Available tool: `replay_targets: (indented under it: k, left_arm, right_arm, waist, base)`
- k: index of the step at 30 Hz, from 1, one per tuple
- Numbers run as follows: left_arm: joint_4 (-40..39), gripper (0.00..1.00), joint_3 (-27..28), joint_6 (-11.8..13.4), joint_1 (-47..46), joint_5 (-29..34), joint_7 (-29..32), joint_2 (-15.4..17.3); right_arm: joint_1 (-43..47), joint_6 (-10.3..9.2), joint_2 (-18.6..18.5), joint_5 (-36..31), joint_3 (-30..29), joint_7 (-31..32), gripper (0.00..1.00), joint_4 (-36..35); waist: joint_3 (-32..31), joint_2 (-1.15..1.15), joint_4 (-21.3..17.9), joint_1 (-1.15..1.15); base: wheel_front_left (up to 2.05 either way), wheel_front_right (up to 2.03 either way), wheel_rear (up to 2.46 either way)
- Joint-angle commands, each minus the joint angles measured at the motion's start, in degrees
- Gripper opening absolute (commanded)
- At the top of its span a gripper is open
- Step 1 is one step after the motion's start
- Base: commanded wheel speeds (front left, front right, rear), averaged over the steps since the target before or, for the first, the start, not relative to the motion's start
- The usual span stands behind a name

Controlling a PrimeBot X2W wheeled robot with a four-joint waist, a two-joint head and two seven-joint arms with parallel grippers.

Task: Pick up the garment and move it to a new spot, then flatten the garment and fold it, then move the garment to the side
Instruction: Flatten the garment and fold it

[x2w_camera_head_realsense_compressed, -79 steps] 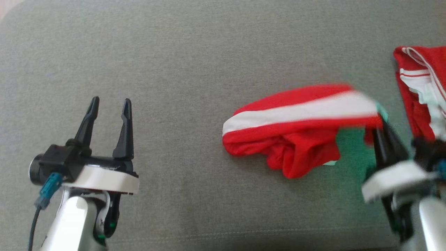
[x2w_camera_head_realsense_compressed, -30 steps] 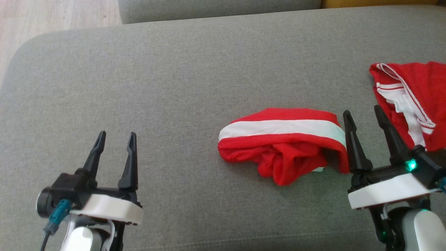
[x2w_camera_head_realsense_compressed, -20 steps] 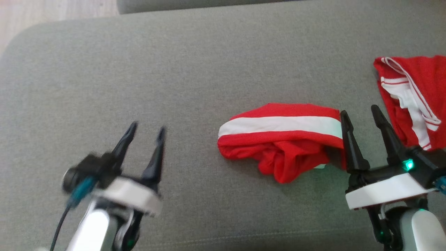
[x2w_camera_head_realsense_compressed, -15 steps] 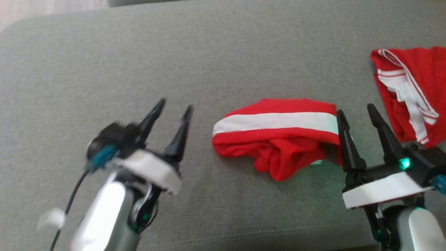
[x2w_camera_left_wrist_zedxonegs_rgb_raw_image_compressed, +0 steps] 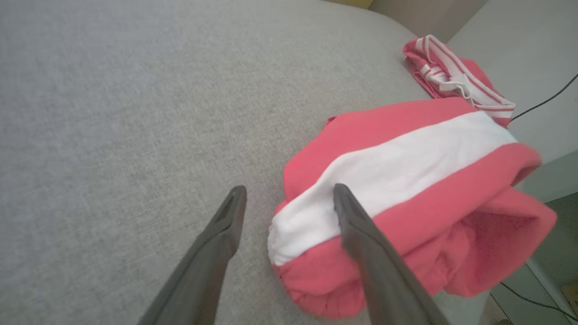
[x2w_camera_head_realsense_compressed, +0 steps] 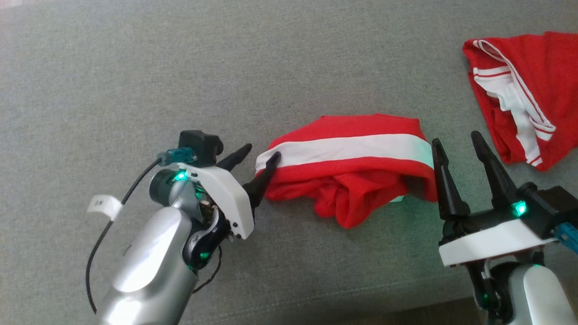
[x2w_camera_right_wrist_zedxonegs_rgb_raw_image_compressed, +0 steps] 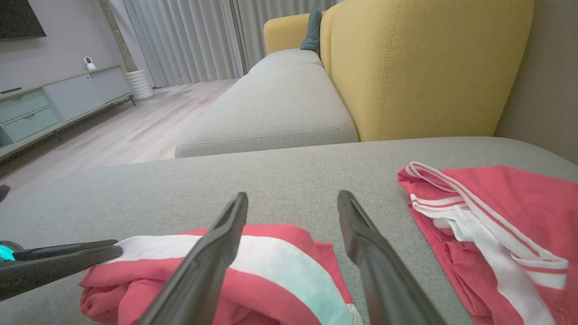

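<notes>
Garment, crumpled red cloth with broad white band (x2w_camera_head_realsense_compressed: 347, 151): on grey sofa cushion (x2w_camera_head_realsense_compressed: 135, 67). Left jaws: wide open, empty, at its left end. Right jaws: wide open, empty, beside its right end.

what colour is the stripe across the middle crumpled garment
White, on the red crumpled garment; left wrist view.

soft even daylight, faint shadows; wrist views washed out and stretched at edges.
</notes>
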Motion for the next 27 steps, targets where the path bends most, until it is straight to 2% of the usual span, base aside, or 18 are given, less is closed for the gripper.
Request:
replay_targets:
  k: [1, 7, 8, 9, 10, 11, 17, 27]
  left_arm:
    - [-1.5, 1.0, 1.5, -0.1, -2.2, -0.3, 0.2, 0.8]
    - [-0.6, 1.0, -0.4, -0.3, -2.9, -2.2, 2.0, 1.6]
    - [-0.6, 0.93, -0.7, -0.3, -2.9, -2.2, 2.1, 1.8]
    - [-0.6, 0.44, -0.9, -0.3, -3.0, -2.3, 2.1, 2.0]
    - [-0.6, 0.03, -1.2, -0.3, -3.0, -2.5, 2.0, 2.1]
    - [-0.6, 0.0, -1.4, -0.3, -3.1, -2.6, 1.9, 2.2]
    - [-0.7, 0.0, -2.2, -0.4, -3.4, -2.5, 0.7, 2.8]
    - [-1.2, 0.0, -3.0, -0.1, -3.6, -1.9, -0.5, 2.9]
  right_arm:
    - [-2.3, -0.05, 0.1, -0.1, 1.1, -0.6, 1.0, -1.7]
    - [-2.5, -0.05, 0.3, 0.0, 1.1, -0.7, 1.0, -1.2]
    - [-2.5, -0.05, 0.3, -0.1, 1.0, -0.8, 1.0, -1.1]
    - [-2.6, -0.05, 0.3, -0.1, 1.0, -0.8, 1.0, -1.1]
    - [-2.6, -0.05, 0.4, -0.1, 1.0, -0.8, 1.0, -1.1]
    - [-2.7, -0.05, 0.4, -0.1, 1.0, -0.8, 1.0, -1.0]
    - [-2.3, -0.05, 0.1, -0.9, 0.4, 0.1, 1.0, 0.3]
    - [0.5, -0.05, -3.9, -0.5, 0.9, 3.1, 1.0, 9.9]
  waist:
    - [0.1, 0.0, 0.0, 0.0]
    - [0.2, 0.0, 0.1, 0.0]
    - [0.2, 0.0, 0.1, 0.0]
    - [0.2, 0.0, 0.1, 0.0]
    - [0.2, 0.0, 0.2, 0.0]
    - [0.2, 0.0, 0.2, 0.0]
    - [0.1, 0.0, 0.3, 0.0]
    - [1.1, 0.0, 1.0, 0.0]
  base:
    - [0.0, 0.0, 0.0]
    - [0.0, 0.0, 0.0]
    - [0.0, 0.0, 0.0]
    - [0.0, 0.0, 0.0]
    - [0.0, 0.0, 0.0]
    - [0.0, 0.0, 0.0]
    - [0.0, 0.0, 0.0]
    - [0.0, 0.0, 0.0]
